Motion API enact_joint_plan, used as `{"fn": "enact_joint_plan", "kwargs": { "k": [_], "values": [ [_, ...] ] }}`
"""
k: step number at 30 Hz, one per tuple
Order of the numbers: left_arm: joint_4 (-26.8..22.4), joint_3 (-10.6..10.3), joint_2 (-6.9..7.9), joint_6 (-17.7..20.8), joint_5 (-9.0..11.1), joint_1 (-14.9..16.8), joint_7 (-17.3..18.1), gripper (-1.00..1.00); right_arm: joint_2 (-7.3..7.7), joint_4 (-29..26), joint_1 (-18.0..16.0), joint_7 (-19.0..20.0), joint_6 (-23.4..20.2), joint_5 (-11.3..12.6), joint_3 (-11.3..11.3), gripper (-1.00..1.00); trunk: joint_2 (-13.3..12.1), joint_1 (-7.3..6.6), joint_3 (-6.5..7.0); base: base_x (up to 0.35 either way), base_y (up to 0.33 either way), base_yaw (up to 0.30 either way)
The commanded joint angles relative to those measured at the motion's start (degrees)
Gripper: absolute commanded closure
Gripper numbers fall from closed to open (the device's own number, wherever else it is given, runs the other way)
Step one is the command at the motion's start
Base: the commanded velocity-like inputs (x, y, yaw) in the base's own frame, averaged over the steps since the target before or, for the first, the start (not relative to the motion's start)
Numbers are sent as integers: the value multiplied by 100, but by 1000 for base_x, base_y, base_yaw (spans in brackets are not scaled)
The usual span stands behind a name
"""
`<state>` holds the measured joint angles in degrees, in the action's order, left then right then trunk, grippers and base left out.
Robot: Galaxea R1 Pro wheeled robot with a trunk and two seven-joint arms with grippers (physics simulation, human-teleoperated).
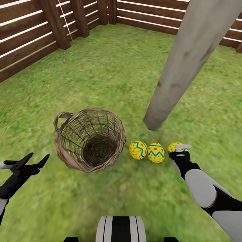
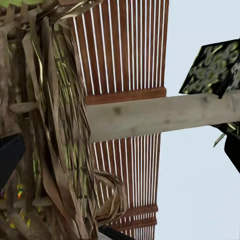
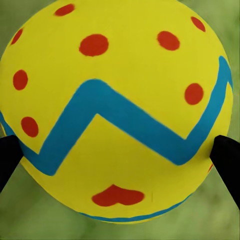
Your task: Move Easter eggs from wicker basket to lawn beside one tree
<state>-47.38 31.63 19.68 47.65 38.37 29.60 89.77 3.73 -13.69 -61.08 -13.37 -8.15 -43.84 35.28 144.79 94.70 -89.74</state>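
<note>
We find the wicker basket (image 1: 90,139) upright on the lawn (image 1: 111,70), its tan-brown open weave showing no egg inside, one loop handle at its rim. Three yellow Easter eggs with red dots and a blue zigzag band lie in a row just beside it, at the foot of the tree (image 1: 188,57): the first egg (image 1: 138,150), the second egg (image 1: 156,152) touching it, the third egg (image 1: 174,147) between our right gripper's jaws.

You've got a rough open-weave wicker basket (image 1: 90,139) on matt mottled grass lawn (image 1: 117,74), smooth painted Easter eggs (image 1: 138,150) beside a pale, grainy wooden tree (image 1: 188,57) trunk, and a dark slatted wood fence (image 1: 30,37) behind.
</note>
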Motion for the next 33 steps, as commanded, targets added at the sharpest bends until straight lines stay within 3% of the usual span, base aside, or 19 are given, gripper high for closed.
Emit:
{"fn": "enact_joint_plan", "kwargs": {
  "k": [1, 5, 9, 14, 24, 25, 30, 33],
  "values": [
    [0, 1, 1, 60, -5, 2, 23, -100, -3, -20, -2, -8, -22, -46, 15, 100, 3, 1, -26, 0, 0, 0],
    [0, 1, 0, 60, -5, 2, 23, -100, 1, -37, -3, 45, -12, -46, 9, 100, 8, 12, -115, 0, 0, 0],
    [0, 1, 1, 60, -5, 2, 23, -100, 5, -38, 0, 418, -16, -42, 14, 100, 14, 22, -203, 0, 0, 0],
    [6, 1, 1, 60, -5, 2, 23, -100, 5, -46, -2, 453, -23, -34, 13, 100, 20, 35, -314, 0, 0, 0],
    [35, 1, 1, 60, 4, 2, 23, -100, -1, -41, 0, 455, -47, -36, 14, 100, 20, 35, -314, 0, 0, 0],
    [35, 1, 1, 60, 4, 2, 23, -100, -2, -40, 0, 457, -47, -37, 10, -100, 20, 35, -314, 0, 0, 0],
    [41, 1, 1, 60, 4, 2, 23, -100, -4, -38, 0, 458, -46, -46, 3, -100, 20, 35, -314, 0, 0, 0],
    [36, 1, 9, 66, 4, 2, 23, -100, -4, -38, 0, 464, -46, -46, -3, -100, 16, 27, -247, 0, 0, 0]
  ]
}}
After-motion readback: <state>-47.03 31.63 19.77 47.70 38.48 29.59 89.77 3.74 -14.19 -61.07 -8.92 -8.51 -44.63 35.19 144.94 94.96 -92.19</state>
